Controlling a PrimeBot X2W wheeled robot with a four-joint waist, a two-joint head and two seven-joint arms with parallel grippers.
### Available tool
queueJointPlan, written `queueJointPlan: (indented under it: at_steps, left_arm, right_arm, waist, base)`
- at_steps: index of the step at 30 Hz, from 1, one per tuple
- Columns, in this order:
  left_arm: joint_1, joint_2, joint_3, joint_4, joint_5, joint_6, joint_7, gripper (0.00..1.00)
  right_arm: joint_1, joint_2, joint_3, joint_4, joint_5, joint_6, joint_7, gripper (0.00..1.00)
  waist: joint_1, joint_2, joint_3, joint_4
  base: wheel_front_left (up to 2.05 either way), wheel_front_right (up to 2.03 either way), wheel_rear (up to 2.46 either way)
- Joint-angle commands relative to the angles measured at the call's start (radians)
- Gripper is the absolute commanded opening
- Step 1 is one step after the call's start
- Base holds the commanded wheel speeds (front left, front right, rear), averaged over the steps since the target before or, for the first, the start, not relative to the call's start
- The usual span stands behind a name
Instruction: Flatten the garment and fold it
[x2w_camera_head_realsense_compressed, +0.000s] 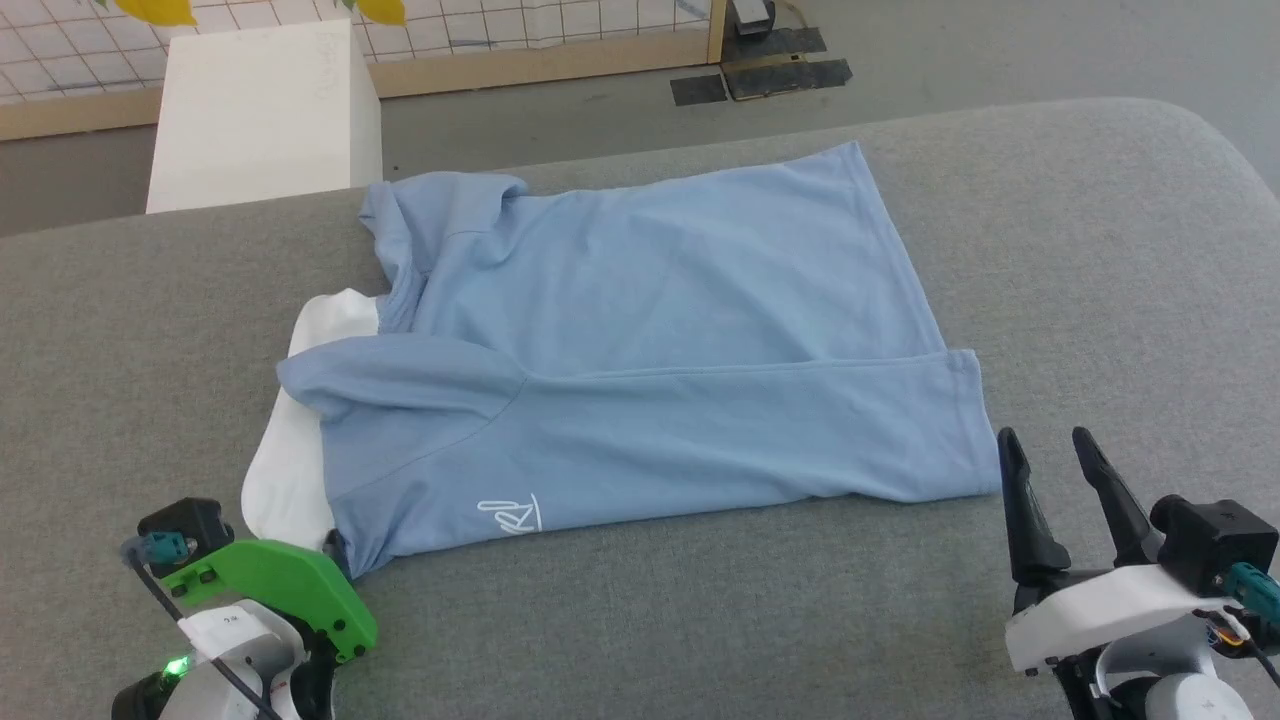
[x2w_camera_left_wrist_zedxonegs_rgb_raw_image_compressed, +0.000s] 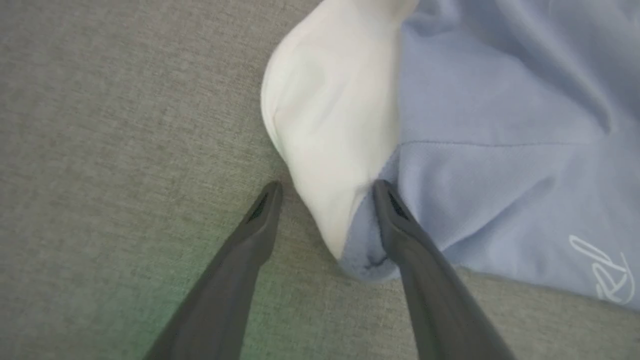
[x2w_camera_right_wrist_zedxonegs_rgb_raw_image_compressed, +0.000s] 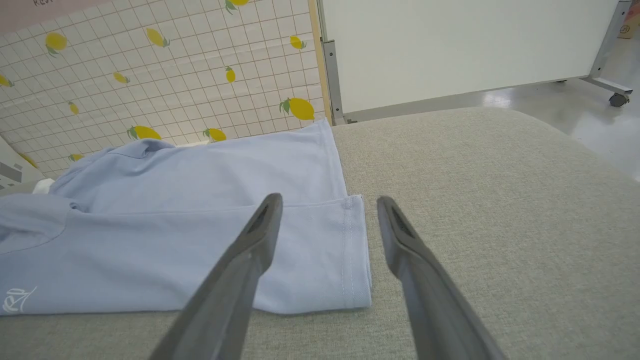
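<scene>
Grey padded fabric (x2w_camera_head_realsense_compressed: 1100, 250) stretched across the head view. The garment (x2w_camera_head_realsense_compressed: 650, 330) lay at its middle, partly folded lengthwise, with its white collar (x2w_camera_head_realsense_compressed: 300, 430) at one end. Just beside the garment's opposite hem corner, the right gripper (x2w_camera_head_realsense_compressed: 1043, 440) stood with fingers apart, holding nothing.

Left wrist view: the left gripper (x2w_camera_left_wrist_zedxonegs_rgb_raw_image_compressed: 327, 192) was spread wide, straddling the garment's collar corner without clamping it; one fingertip touched the blue cloth.

Right wrist view: the parted fingers framed the garment's hem (x2w_camera_right_wrist_zedxonegs_rgb_raw_image_compressed: 352, 250). A lemon-printed wall (x2w_camera_right_wrist_zedxonegs_rgb_raw_image_compressed: 175, 75) stood beyond the garment.
</scene>
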Motion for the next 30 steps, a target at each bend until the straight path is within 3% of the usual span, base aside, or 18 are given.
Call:
queueJointPlan:
  at_steps: [1, 9, 16, 21, 22, 23, 24, 25, 30]
  left_arm:
    - [0.035, -0.007, -0.013, 0.01, -0.008, 0.008, 0.019, 0.0]
    - [0.036, -0.002, -0.016, -0.037, -0.006, 0.007, 0.009, 0.0]
    - [0.01, -0.009, -0.036, -0.04, -0.001, -0.01, -0.007, 0.0]
    - [0.001, -0.014, -0.055, -0.034, 0.005, -0.025, -0.019, 0.0]
    - [0.001, -0.015, -0.059, -0.033, 0.006, -0.028, -0.02, 0.0]
    - [0.0, -0.016, -0.062, -0.032, 0.007, -0.03, -0.023, 0.0]
    - [-0.001, -0.017, -0.064, -0.031, 0.007, -0.033, -0.025, 0.0]
    - [-0.002, -0.017, -0.066, -0.031, 0.007, -0.037, -0.028, 0.0]
    - [-0.005, -0.018, -0.064, -0.03, 0.014, -0.049, -0.079, 0.0]
  right_arm:
    - [0.003, 0.002, 0.0, 0.001, -0.004, -0.002, 0.006, 1.0]
    - [-0.086, 0.002, -0.05, 0.064, -0.015, -0.002, 0.076, 1.0]
    - [-0.236, 0.002, -0.119, 0.27, -0.033, -0.002, 0.405, 1.0]
    - [-0.278, 0.002, -0.154, 0.315, -0.104, -0.002, 0.649, 1.0]
    - [-0.278, 0.002, -0.153, 0.313, -0.111, -0.002, 0.705, 0.95]
    - [-0.278, 0.002, -0.151, 0.304, -0.115, -0.002, 0.739, 0.49]
    - [-0.277, 0.002, -0.15, 0.29, -0.114, -0.002, 0.769, 0.32]
    - [-0.275, 0.002, -0.149, 0.277, -0.114, -0.002, 0.788, 0.02]
    - [-0.263, 0.002, -0.15, 0.194, -0.131, -0.002, 0.774, 0.0]
  waist:
    - [0.0, -0.0001, 0.006, -0.002]
    - [0.0, -0.0001, 0.02, 0.017]
    - [0.0, -0.0001, 0.037, 0.06]
    - [0.0, -0.0001, 0.04, 0.089]
    - [0.0, -0.0001, 0.04, 0.094]
    - [0.0, -0.0001, 0.04, 0.098]
    - [0.0, -0.0001, 0.04, 0.101]
    - [0.0, -0.0001, 0.039, 0.103]
    - [0.0, -0.0001, 0.026, 0.106]
  base:
    - [0.0, 0.0, 0.0]
    - [0.0, 0.0, 0.0]
    - [0.0, 0.0, 0.0]
    - [0.0, 0.0, 0.0]
    - [0.0, 0.0, 0.0]
    - [0.0, 0.0, 0.0]
    - [0.0, 0.0, 0.0]
    - [0.0, 0.0, 0.0]
    - [0.0, 0.0, 0.0]
